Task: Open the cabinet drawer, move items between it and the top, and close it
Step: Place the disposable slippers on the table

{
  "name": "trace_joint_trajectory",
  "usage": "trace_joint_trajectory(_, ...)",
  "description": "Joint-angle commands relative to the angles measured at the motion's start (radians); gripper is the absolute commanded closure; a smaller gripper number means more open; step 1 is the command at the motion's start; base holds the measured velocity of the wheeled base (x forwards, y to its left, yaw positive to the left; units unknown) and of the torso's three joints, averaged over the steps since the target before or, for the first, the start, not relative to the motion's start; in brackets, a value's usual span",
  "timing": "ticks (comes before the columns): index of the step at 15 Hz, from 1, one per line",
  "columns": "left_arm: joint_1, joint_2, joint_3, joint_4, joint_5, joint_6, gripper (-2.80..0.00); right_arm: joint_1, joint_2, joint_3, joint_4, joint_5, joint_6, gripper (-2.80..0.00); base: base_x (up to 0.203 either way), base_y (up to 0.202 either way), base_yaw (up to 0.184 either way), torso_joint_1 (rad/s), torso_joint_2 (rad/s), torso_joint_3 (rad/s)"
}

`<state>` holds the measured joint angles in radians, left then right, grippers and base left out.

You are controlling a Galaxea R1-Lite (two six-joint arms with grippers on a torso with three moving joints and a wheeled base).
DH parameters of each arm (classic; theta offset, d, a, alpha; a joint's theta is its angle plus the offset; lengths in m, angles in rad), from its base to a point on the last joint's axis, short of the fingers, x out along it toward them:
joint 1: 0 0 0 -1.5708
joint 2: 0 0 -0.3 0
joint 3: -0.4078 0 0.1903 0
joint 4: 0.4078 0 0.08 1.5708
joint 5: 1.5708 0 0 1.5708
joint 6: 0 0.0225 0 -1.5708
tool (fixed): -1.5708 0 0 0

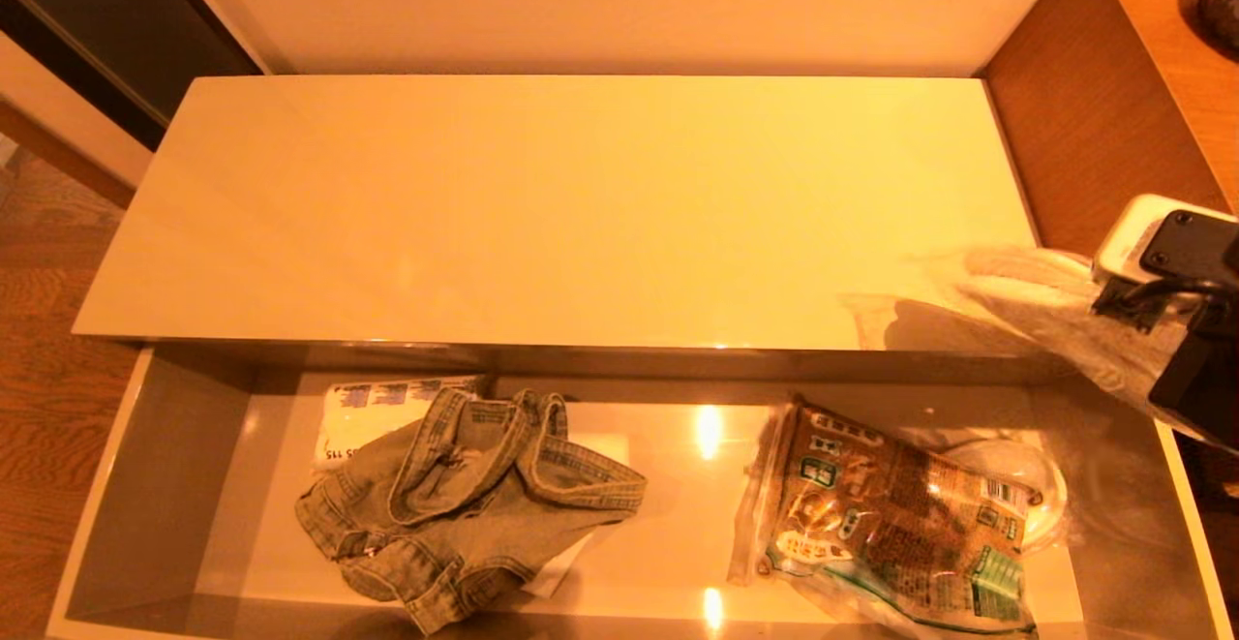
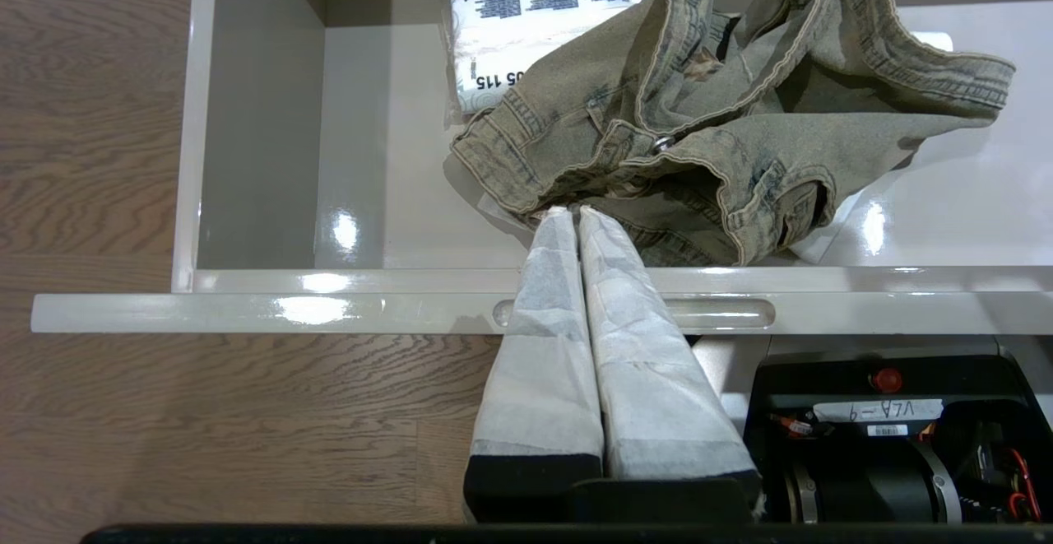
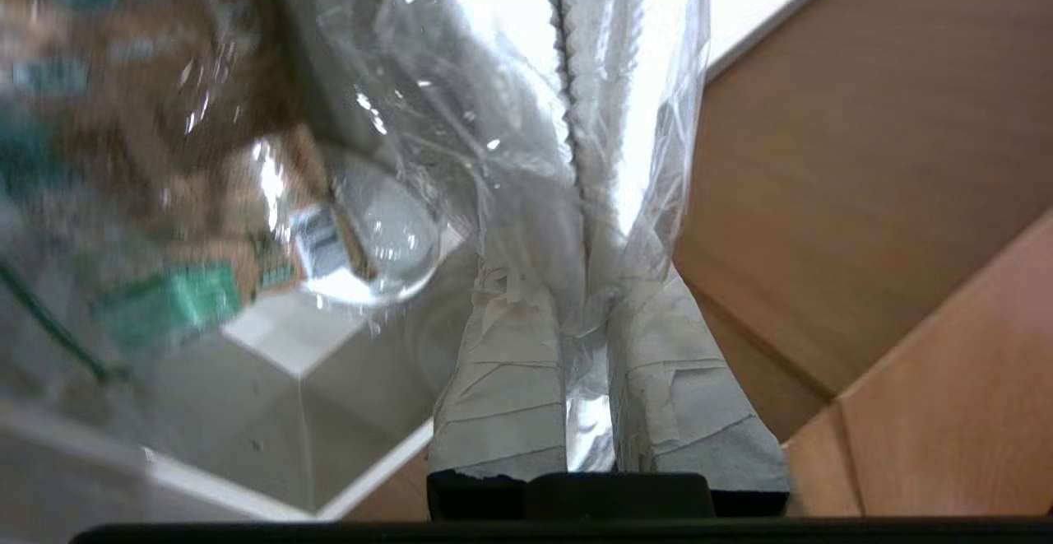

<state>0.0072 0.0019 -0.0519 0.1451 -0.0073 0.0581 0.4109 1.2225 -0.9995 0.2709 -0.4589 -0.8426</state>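
The drawer (image 1: 155,485) stands pulled out below the cabinet top (image 1: 542,204), which is bare except at its right end. A faded denim garment (image 1: 465,495) lies crumpled in the drawer's left half. My right gripper (image 1: 1128,340) is shut on the white slippers in clear wrap (image 1: 1026,296) and holds them in the air over the top's right front corner. The right wrist view shows the slippers (image 3: 592,75) pinched between the right gripper's (image 3: 586,281) taped fingers. My left gripper (image 2: 572,213) is shut and empty above the drawer's front panel (image 2: 247,309), its tips by the denim (image 2: 740,116).
A brown printed food bag (image 1: 891,524) lies in the drawer's right half, partly over a clear round plastic item (image 1: 1026,471). A white tissue pack (image 1: 377,412) sits half under the denim. A taller brown wooden unit (image 1: 1084,117) borders the cabinet on the right. Wood floor lies to the left.
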Motion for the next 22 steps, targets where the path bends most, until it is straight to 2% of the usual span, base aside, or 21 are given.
trace_joint_trajectory(1, 0.000, 0.000, 0.000, 0.001, 0.001, 0.000, 0.00, 0.000, 0.065, -0.047, -0.005, -0.003, 0.016, 0.00, 0.000, 0.000, 0.000, 0.000, 0.00, 0.000)
trace_joint_trajectory(4, 0.000, 0.000, 0.000, 0.001, 0.000, 0.002, 0.00, -0.012, 0.276, -0.158, -0.079, -0.012, 0.096, 0.00, 0.000, 0.000, 0.000, 0.000, 0.00, 0.000)
trace_joint_trajectory(6, 0.000, 0.000, 0.000, 0.001, 0.000, 0.000, 0.00, -0.067, 0.402, -0.239, -0.160, -0.021, 0.163, 0.00, 0.000, 0.000, 0.000, 0.000, 0.00, 0.000)
trace_joint_trajectory(8, 0.000, 0.000, 0.000, 0.001, 0.000, 0.000, 0.00, -0.112, 0.416, -0.232, -0.232, -0.026, 0.247, 0.00, 0.000, 0.000, 0.000, 0.000, 0.00, 0.000)
trace_joint_trajectory(10, 0.000, 0.000, 0.000, 0.001, 0.000, 0.000, 0.00, -0.121, 0.419, -0.198, -0.356, -0.028, 0.292, 0.00, 0.000, 0.000, 0.000, 0.000, 0.00, 0.000)
trace_joint_trajectory(11, 0.000, 0.000, 0.000, 0.001, 0.000, 0.000, 0.00, -0.127, 0.423, -0.194, -0.373, -0.029, 0.299, 0.00, 0.000, 0.000, 0.000, 0.000, 0.00, 0.000)
trace_joint_trajectory(14, 0.000, 0.000, 0.000, 0.001, 0.000, 0.000, 0.00, -0.201, 0.449, -0.188, -0.532, -0.032, 0.283, 0.00, 0.000, 0.000, 0.000, 0.000, 0.00, 0.000)
trace_joint_trajectory(17, 0.000, 0.000, 0.000, 0.001, 0.000, 0.001, 0.00, -0.223, 0.443, -0.169, -0.627, -0.019, 0.252, 0.00, 0.000, 0.000, 0.000, 0.000, 0.00, 0.000)
trace_joint_trajectory(19, 0.000, 0.000, 0.000, 0.001, 0.000, 0.001, 0.00, -0.224, 0.397, -0.110, -0.787, -0.005, 0.196, 0.00, 0.000, 0.000, 0.000, 0.000, 0.00, 0.000)
trace_joint_trajectory(22, 0.000, 0.000, 0.000, 0.001, 0.000, 0.000, 0.00, -0.222, 0.332, -0.076, -0.873, 0.060, 0.144, 0.00, 0.000, 0.000, 0.000, 0.000, 0.00, 0.000)
